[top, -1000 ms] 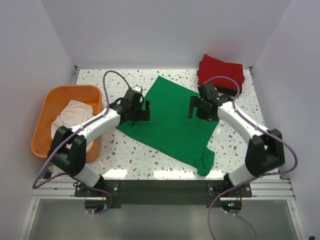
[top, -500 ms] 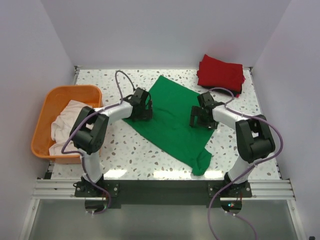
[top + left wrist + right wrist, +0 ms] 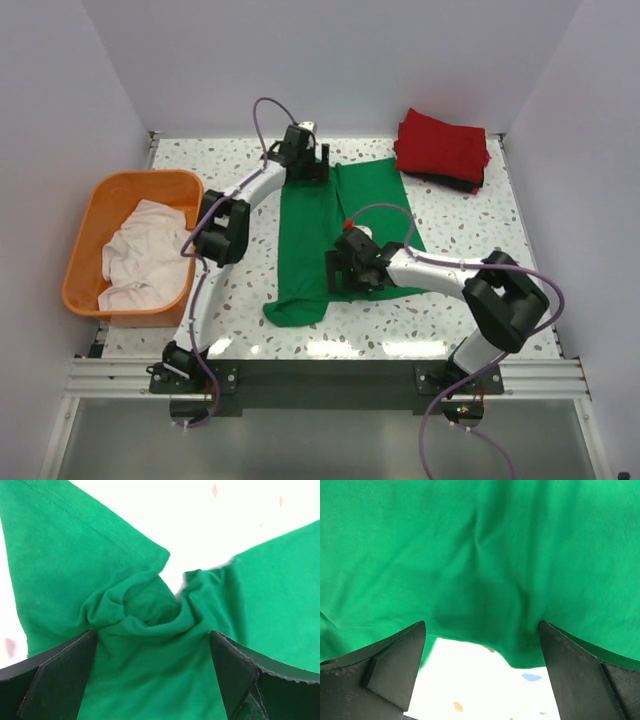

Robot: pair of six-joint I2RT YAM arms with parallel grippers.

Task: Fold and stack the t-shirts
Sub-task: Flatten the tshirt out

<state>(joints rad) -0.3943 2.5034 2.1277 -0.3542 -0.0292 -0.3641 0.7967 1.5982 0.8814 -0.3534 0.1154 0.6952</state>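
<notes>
Seemingly, left hand [image 3: 152,636] gapes astride t-shirt [image 3: 70,560].

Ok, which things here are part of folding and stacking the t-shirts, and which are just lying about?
For the job:
green t-shirt, laid out on the table
red t-shirt, folded, far right corner
black t-shirt, under the red one
off-white t-shirt, crumpled in the orange basket

Just lying about:
orange basket

Speckled table [image 3: 460,225], three loads directly on it.
Green t-shirt [image 3: 305,240] lies under left gripper [image 3: 316,166] and right gripper [image 3: 334,272]; orange basket [image 3: 130,180] left of both; red t-shirt [image 3: 443,145] folded over black t-shirt [image 3: 455,183], beyond-right of right gripper.
</notes>
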